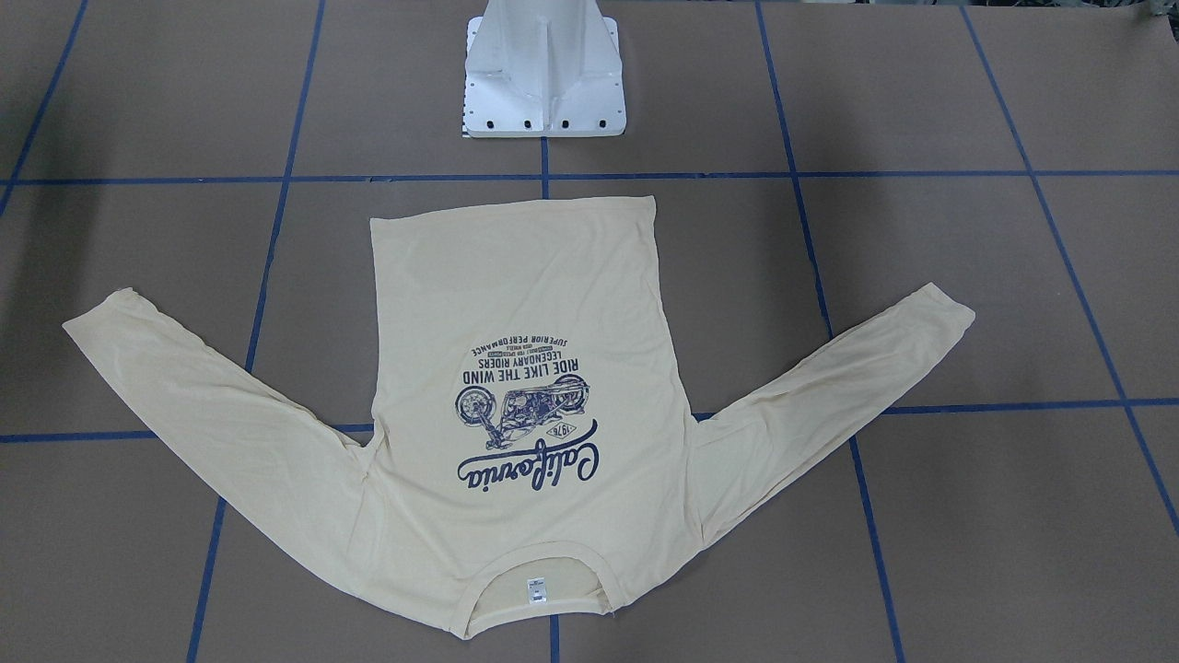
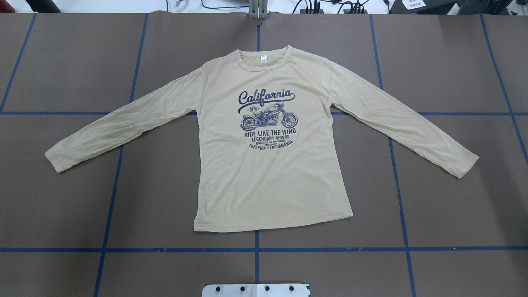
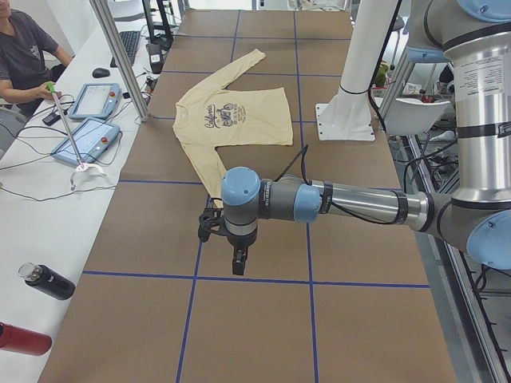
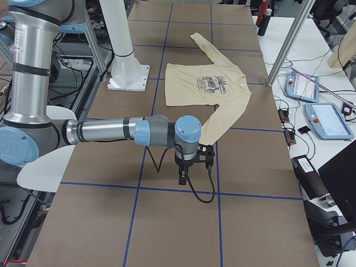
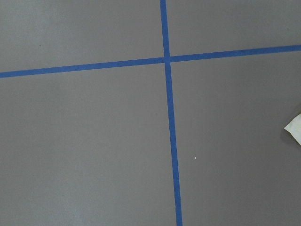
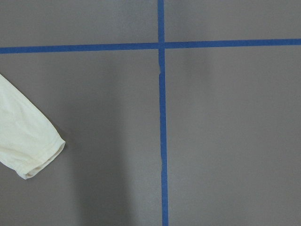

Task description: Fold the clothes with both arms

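The clothes, one pale cream-yellow long-sleeved T-shirt (image 2: 268, 177), lie flat and print-up on the brown table, both sleeves spread out and down, neck label toward the far edge. The same T-shirt (image 1: 525, 295) appears upside down in the front-facing view. My left gripper (image 3: 238, 267) hangs above the table just past the cuff of the near sleeve; whether it is open or shut I cannot tell. My right gripper (image 4: 182, 179) hangs likewise beyond the other cuff, state not readable. A cuff tip (image 5: 295, 128) edges into the left wrist view, and a cuff (image 6: 28, 146) lies at the right wrist view's left.
The white pedestal base (image 1: 543, 83) stands at the robot's side of the table, just behind the hem. Blue tape lines (image 2: 255, 249) grid the surface. A person (image 3: 24, 56) sits at a side bench with tablets (image 3: 84, 140) and bottles (image 3: 48, 281).
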`<state>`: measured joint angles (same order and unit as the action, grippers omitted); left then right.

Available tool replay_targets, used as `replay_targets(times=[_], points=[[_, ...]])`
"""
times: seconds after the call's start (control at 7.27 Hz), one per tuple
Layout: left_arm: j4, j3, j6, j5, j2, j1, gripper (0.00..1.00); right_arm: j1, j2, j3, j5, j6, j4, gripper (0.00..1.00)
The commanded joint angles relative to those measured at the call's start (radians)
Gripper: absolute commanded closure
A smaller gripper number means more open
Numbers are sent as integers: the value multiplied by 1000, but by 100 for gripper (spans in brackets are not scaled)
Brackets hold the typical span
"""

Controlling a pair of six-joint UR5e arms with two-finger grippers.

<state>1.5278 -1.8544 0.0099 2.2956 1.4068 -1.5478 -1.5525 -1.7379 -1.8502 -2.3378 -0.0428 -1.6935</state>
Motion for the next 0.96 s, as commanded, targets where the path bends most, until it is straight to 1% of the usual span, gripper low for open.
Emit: replay_targets(times=[0.0,0.55,0.69,0.83], points=[[-2,-9,-1,-7,3,0,0,0,3,-7,0,-2,2,0],[2,-23,1,-11,11,3,0,5,14,-37,-15,-2,3,0],[5,-25,5,-1,29,2,0,67,36,-65,-52,-6,8,0],[8,-28,5,42,40,3,0,103,41,-61,-51,-8,8,0]])
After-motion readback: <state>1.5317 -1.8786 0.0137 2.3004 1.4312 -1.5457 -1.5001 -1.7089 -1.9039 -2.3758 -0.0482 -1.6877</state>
